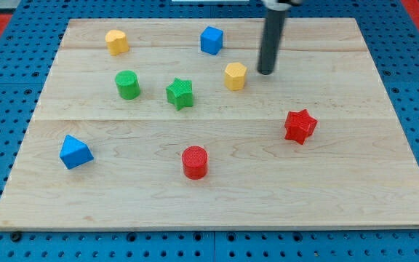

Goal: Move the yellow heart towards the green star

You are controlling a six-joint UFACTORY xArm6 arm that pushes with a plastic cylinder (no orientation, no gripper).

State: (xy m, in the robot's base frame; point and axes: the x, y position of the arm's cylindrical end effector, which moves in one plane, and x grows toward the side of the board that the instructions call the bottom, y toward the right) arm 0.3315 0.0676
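Arm's a bare dark rod, no pincer, nothing held. Its tip sits just right of the yellow hexagonal block, slightly above it. The green star block lies to the view's left of that yellow block, near. Pale wooden board; green cylinder left of star.

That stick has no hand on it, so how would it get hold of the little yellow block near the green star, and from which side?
It can't grip, only push. My tip sits just to the view's right of the yellow hexagon, slightly higher. The green star lies to the hexagon's left and a little lower, so pressing the hexagon's upper right face, the side away from the star, is probably best.
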